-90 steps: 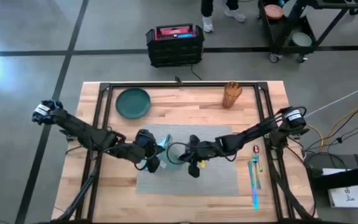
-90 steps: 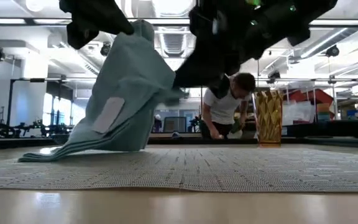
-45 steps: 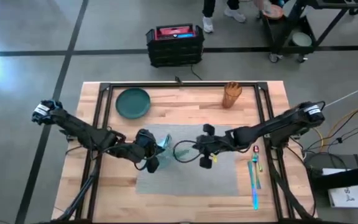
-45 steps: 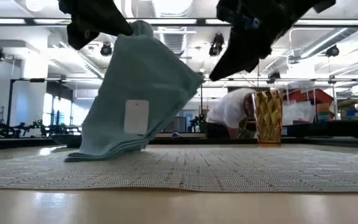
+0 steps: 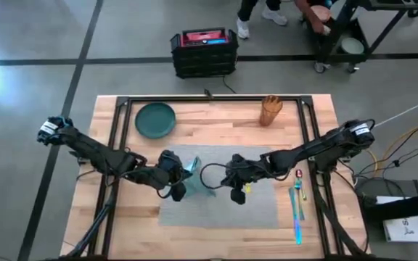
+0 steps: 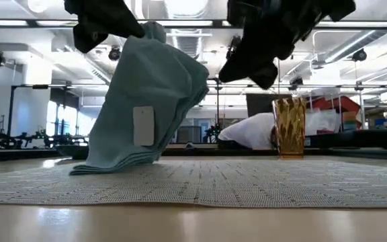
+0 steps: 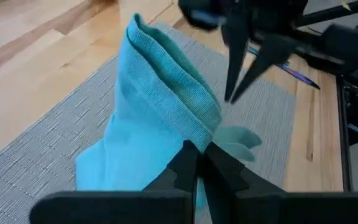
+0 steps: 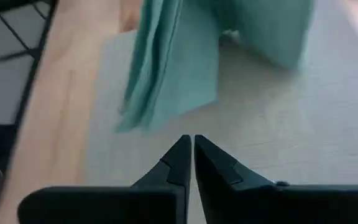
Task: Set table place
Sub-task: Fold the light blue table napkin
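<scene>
Low view: left gripper above place.

napkin on placemat mid-table | plate behind-left | cup behind-right | cutlery right

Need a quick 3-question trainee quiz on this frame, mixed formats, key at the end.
1. True or false: the left gripper has its jaws shut on the teal napkin, whose lower edge rests on the grey placemat.
2. Multiple choice: where is the dark green plate?
A. on the placemat
B. on the bare table, beyond the placemat
C. under the napkin
3. Fill in: the right gripper, jaws shut, holds ____.

Key: 1 true; 2 B; 3 nothing
</scene>
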{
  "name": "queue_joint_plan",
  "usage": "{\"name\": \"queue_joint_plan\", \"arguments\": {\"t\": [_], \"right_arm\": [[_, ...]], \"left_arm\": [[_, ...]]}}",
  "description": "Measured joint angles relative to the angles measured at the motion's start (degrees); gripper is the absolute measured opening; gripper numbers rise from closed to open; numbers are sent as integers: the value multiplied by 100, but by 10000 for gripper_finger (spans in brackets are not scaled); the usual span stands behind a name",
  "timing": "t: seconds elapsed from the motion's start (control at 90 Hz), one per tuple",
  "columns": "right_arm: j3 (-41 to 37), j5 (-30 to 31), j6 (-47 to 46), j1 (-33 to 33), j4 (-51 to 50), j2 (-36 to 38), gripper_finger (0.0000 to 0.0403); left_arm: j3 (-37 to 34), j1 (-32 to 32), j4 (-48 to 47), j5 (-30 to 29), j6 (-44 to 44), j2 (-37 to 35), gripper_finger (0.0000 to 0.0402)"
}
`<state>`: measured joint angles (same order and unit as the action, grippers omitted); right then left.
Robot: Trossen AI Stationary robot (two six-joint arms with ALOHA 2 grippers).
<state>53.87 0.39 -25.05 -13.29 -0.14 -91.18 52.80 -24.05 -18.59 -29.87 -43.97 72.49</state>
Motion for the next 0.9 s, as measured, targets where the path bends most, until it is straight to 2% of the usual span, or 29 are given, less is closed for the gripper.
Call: {"name": "queue_joint_plan", "arguments": {"t": [0.144, 0.289, 0.444, 0.533, 0.644, 0.733, 0.822, 0.9], "right_arm": [[0, -496, -153, -23, 623, -397, 84], [0, -646, -217, -19, 729, -468, 144], [0, -636, -219, -19, 857, -457, 187], [6, -418, -258, -21, 1090, -528, 200], [4, -171, -361, -19, 1297, -658, 205], [4, 226, -293, -19, 1243, -656, 194], [4, 400, -92, -8, 1249, -656, 159], [4, 415, -47, -6, 1365, -656, 113]], "left_arm": [[0, 0, 0, -15, 0, -1, 2], [0, 0, -2, -14, 1, -2, 2], [-2, 0, -4, -12, 2, -2, 2], [-2, 0, -2, -12, 2, -2, 2], [-2, 0, -2, -14, 4, -2, 2], [-2, 0, 2, -15, 4, -2, 2], [-2, 0, 10, -15, 4, -2, 2], [-2, 0, 11, -15, 4, -2, 2]]}}
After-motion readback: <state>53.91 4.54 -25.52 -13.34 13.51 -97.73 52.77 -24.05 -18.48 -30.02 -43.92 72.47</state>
